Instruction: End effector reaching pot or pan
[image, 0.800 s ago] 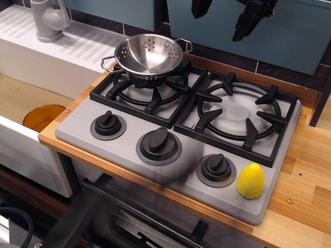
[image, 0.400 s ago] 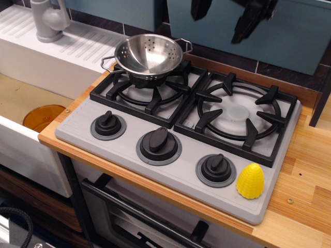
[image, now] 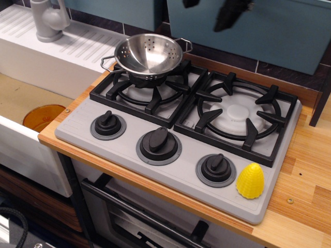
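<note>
**Gripper high above the stove, fingers spread**

The gripper hangs at the top edge, its fingers wide apart and holding nothing; it has shifted slightly left and farther away since earlier. Below it spreads the worktop. The colander sits upright below-left on the rear-left burner, loop handles running left-right, unmoved.

The gripper hung at the very top of the view, above the far edge of the bench, and most of it was cut off by the frame. Only its two dark fingers showed, pointing downward. One finger reached lower, tapering to a point and slanting down to the left; the other appeared only as a short dark tip near the top border. A clear gap separated the two, and they held nothing.
</note>
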Robot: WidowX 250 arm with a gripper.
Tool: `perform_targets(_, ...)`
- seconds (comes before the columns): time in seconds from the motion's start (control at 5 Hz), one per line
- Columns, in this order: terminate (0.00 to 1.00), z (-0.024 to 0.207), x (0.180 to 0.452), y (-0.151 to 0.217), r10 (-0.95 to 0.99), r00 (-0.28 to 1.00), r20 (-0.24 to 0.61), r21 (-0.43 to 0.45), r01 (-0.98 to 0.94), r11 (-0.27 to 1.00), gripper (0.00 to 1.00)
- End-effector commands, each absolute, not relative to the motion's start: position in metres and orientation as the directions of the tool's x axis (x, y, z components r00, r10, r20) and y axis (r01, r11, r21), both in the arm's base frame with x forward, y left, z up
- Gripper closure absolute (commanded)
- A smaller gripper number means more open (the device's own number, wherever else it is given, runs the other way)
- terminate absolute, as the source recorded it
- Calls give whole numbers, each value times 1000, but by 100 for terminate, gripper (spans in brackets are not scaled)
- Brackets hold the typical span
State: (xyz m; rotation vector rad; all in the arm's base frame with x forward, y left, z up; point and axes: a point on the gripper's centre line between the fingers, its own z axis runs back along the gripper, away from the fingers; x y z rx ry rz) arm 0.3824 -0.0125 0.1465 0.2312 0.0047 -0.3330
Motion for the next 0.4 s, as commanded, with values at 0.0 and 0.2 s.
perform_targets(0.0,0,167,388,6,-316,948,42,261,295,919,0)
perform_targets(0.2,0,145,382,11,-298,952,69,240,274,931,0)
